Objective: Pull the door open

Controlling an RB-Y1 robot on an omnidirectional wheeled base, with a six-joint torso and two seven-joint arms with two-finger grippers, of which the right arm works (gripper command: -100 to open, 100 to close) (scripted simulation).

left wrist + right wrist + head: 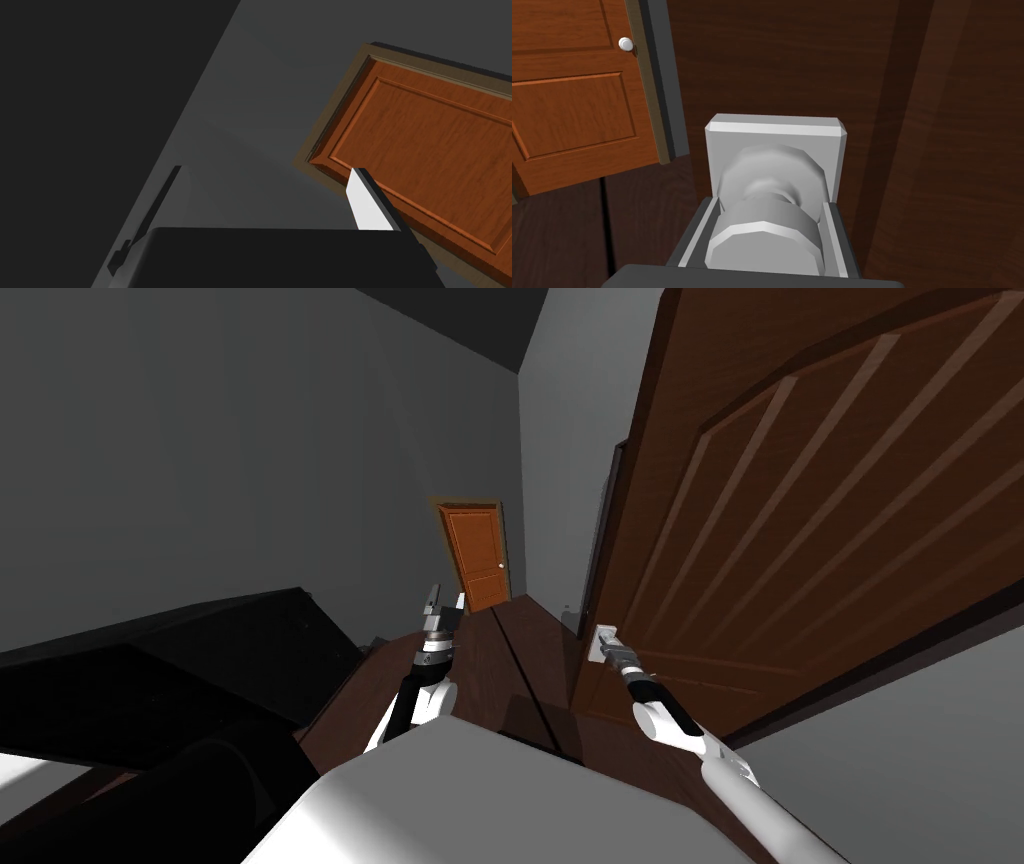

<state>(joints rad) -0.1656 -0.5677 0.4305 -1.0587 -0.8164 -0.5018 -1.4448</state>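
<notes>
Dark brown panelled door (pixel 800 508) close on my right. I judge it heavy, stiff and hinge-swung. Best hold is its one grey round knob (pixel 764 235) on a square plate (pixel 774 131); smooth, may slip. Right gripper (pixel 769 202) clamped on it, left gripper (pixel 445 600) idle, fingers apart. Two doors: this one and one orange panelled door (pixel 478 553) far off.

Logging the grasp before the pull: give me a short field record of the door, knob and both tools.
door: dark brown, panelled, on my right
knob: light grey, round, on square grey plate
right tool: shut on the knob, gripping its sides
left tool: open, holding nothing, aimed at far orange door
</notes>
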